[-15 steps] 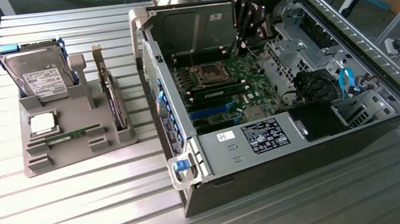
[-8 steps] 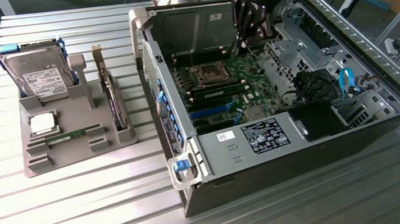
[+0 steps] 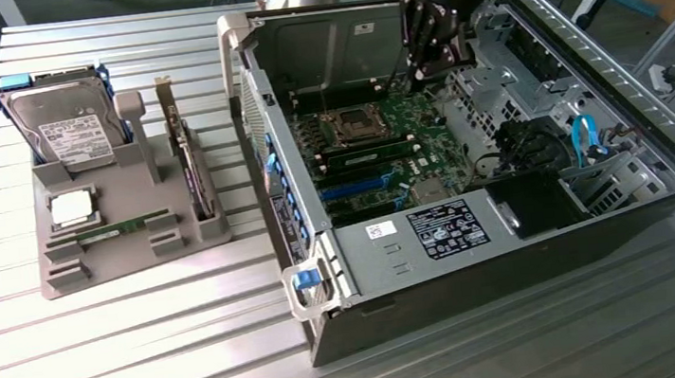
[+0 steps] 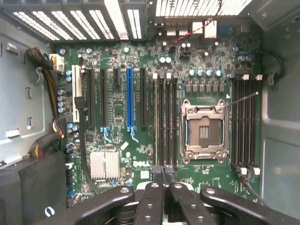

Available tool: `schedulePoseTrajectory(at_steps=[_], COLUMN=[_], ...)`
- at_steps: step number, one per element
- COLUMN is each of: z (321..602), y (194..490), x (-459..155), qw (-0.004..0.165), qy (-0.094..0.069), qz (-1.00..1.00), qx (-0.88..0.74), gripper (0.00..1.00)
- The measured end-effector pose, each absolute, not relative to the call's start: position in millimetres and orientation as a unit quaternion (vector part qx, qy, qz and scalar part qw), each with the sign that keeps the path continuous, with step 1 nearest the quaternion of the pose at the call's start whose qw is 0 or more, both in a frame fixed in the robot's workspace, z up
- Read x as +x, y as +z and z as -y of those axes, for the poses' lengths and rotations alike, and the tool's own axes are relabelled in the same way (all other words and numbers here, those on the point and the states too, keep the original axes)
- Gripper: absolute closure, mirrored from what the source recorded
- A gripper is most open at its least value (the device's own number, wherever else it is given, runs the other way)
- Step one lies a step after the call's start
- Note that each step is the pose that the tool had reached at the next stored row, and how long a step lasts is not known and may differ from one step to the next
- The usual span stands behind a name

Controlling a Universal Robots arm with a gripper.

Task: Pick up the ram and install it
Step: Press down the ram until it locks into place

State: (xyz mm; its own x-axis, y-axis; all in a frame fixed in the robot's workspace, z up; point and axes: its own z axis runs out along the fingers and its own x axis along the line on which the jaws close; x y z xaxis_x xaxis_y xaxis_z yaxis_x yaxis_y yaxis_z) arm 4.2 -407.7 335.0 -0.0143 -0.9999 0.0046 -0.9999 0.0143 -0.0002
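Note:
A ram stick (image 3: 113, 231), thin and green, lies flat on the grey parts tray (image 3: 129, 260) at the exterior view's left. A second green stick (image 3: 370, 156) sits among the memory slots inside the open computer case (image 3: 470, 231), beside the empty processor socket (image 3: 356, 125). My gripper (image 3: 429, 69) hangs over the far end of the motherboard, well away from the tray. In the wrist view my gripper (image 4: 162, 177) is shut with nothing between its fingers, hovering above the motherboard (image 4: 117, 140) near the black memory slots (image 4: 165, 122) and the socket (image 4: 205, 127).
The tray also carries a hard drive (image 3: 66, 124), a square silver processor (image 3: 72, 208) and an upright expansion card (image 3: 189, 168). Case walls, a drive cage (image 3: 335, 46) and cables (image 3: 586, 137) ring the motherboard. More slots (image 4: 246, 122) lie beyond the socket.

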Motion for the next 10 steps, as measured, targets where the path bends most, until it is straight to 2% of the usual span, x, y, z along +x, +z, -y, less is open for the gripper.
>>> schedulePoseTrajectory(at_steps=[10], z=[407.6], y=[333.5], x=[20.6], qw=[0.002], qy=[0.002], qz=[0.712], qx=[0.702], gripper=[0.9])
